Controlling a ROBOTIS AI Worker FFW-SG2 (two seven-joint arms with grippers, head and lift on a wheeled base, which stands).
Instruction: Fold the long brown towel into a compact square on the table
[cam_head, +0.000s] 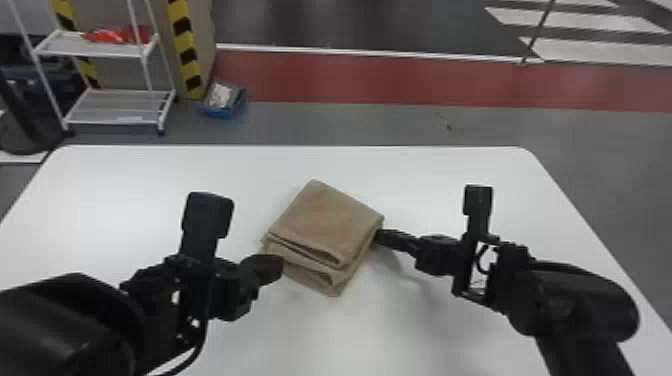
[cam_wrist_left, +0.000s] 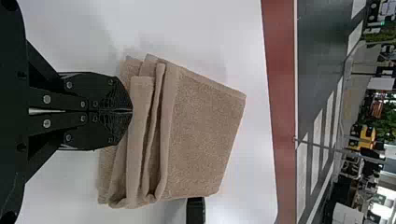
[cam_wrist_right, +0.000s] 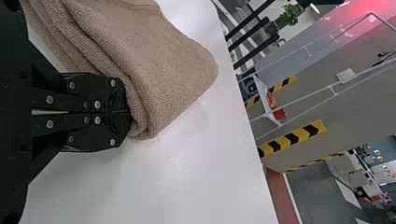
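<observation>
Towel (cam_head: 325, 215): brown, squarish, layered, on the table between your grippers. Your left gripper (cam_head: 281, 267): fingers closed together at its near-left edge; the left wrist view gives you stacked folds. Your right gripper (cam_head: 380, 236): fingers closed together at its right side; the right wrist view gives you a rounded fold. Table (cam_head: 150, 170): white, smooth. Beyond: grey floor (cam_head: 325, 125), white rack (cam_head: 67, 47), blue bin (cam_head: 220, 114), red floor band (cam_head: 400, 75); plant (cam_wrist_right: 290, 16), right wrist view.

Towel (cam_head: 325, 215) matt terry cloth, tbl (cam_head: 390, 165) smooth w/ sheen
</observation>
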